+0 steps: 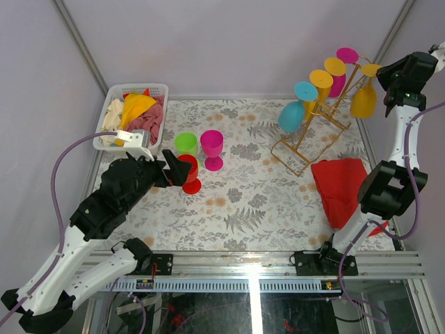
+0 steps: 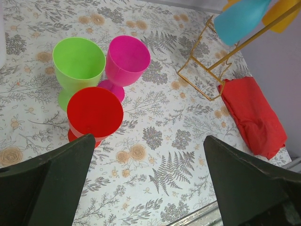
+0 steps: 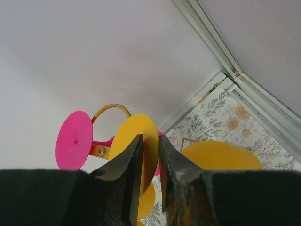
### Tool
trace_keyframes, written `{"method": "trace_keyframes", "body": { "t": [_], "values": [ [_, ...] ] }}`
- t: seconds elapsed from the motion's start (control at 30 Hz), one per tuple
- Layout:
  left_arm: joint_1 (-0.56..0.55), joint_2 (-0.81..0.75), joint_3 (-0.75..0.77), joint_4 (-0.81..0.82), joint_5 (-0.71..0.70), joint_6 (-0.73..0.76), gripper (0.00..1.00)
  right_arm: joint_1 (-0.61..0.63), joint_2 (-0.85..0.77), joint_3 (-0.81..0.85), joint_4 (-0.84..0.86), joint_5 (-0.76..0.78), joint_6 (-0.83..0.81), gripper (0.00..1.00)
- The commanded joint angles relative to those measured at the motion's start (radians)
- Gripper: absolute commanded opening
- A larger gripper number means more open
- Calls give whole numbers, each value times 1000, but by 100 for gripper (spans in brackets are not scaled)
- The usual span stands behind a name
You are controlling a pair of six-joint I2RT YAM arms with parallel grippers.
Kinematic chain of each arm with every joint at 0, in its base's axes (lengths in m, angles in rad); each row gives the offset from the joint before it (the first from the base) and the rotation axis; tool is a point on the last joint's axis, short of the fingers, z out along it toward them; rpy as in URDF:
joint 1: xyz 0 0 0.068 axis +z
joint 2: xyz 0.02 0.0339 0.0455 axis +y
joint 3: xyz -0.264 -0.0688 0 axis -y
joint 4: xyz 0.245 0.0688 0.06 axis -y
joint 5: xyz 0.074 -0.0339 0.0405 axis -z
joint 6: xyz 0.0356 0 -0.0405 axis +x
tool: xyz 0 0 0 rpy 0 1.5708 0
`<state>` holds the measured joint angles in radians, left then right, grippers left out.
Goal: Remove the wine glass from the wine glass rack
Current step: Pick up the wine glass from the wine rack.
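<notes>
Nearest me, the left tool (image 2: 149, 139) hangs with its fingers spread wide and nothing between them, just short of the red glass (image 1: 188, 172). Three glasses stand upright on the counter (image 1: 243, 202), mouths up and close together: that red one, a green glass (image 1: 185, 144) and a pink glass (image 1: 212, 147) behind it. One red cloth (image 1: 338, 182) lies crumpled on the near right.

Beyond the cloth stands the single rack (image 1: 311, 132), its length running from near left to far right. Five round feet show along it: one blue, one pink, three yellow. Each glass I can make out there hangs upside down, bowl low and foot high. The blue glass (image 1: 290, 117) is at the near end.

The yellow glass (image 1: 363, 101) hangs at the rack's far right end, off the counter, stem close to upright, mouth down. The right tool (image 3: 150, 139) is up at its foot, fingers drawn narrow, with yellow showing in the slit between them. Whether they pinch it I cannot tell.

At the far left sits one white basket (image 1: 138, 88) holding cloths.
</notes>
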<state>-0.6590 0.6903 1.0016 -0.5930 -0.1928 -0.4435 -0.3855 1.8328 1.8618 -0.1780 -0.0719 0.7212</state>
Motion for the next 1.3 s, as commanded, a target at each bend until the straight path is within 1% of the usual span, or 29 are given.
{"method": "trace_keyframes", "body": {
  "t": [0.0, 0.07, 0.23, 0.37, 0.43, 0.83, 1.1, 1.27],
  "values": [
    [7, -3, 7, 41, 15, 5, 100, -4, -47, 42, 37, 13, -74, 23],
    [7, -3, 2, 44, 16, 1, 100, -4, -55, 32, 46, 12, -79, 18],
    [6, -1, 3, 44, 18, -4, 100, -4, -63, 26, 57, 3, -75, 14],
    [7, 0, 2, 44, 18, -5, 100, -4, -74, 5, 78, -12, -58, 6],
    [6, -3, 2, 44, 17, -6, 100, -4, -82, -9, 93, -24, -42, 0],
    [7, -14, 2, 43, 7, -20, 100, -4, -113, -83, 196, -32, 60, 0],
    [7, -16, 11, 47, 12, -33, 100, -4, -126, -99, 245, -37, 50, 0],
    [6, -20, 16, 47, 15, -52, 100, -4, -142, -117, 264, 10, 25, 0]
  ]
}}
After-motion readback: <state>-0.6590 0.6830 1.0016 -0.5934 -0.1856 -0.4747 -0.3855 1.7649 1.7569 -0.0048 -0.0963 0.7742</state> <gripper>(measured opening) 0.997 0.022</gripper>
